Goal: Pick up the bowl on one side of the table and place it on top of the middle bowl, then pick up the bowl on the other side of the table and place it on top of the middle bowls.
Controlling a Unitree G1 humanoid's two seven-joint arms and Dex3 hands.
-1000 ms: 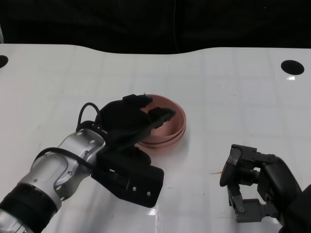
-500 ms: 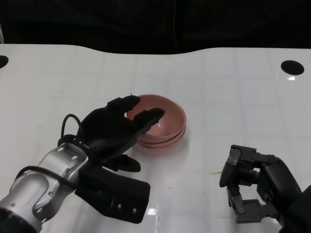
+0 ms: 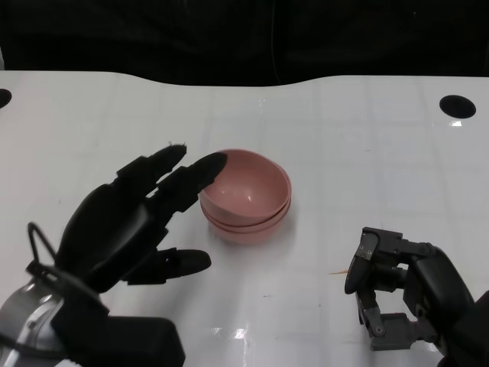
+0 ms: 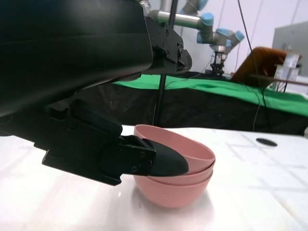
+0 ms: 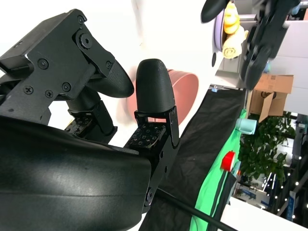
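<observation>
Since the earlier moment, the left hand [image 3: 122,225] has pulled back from the pink bowls [image 3: 246,195] and now hangs just beside them with its fingers [image 3: 179,180] spread wide, holding nothing. One fingertip reaches over the rim on the robot's left side; I cannot tell if it touches. All three bowls sit nested, one inside the other, at the middle of the white worktop [image 3: 367,153]. At the near right, the right hand [image 3: 397,287] has its fingers curled in on nothing.

Bright, even overhead light; soft glare patches on the white table [image 3: 367,145]; close black hand [image 4: 86,72] parts look blurred in wrist views.
</observation>
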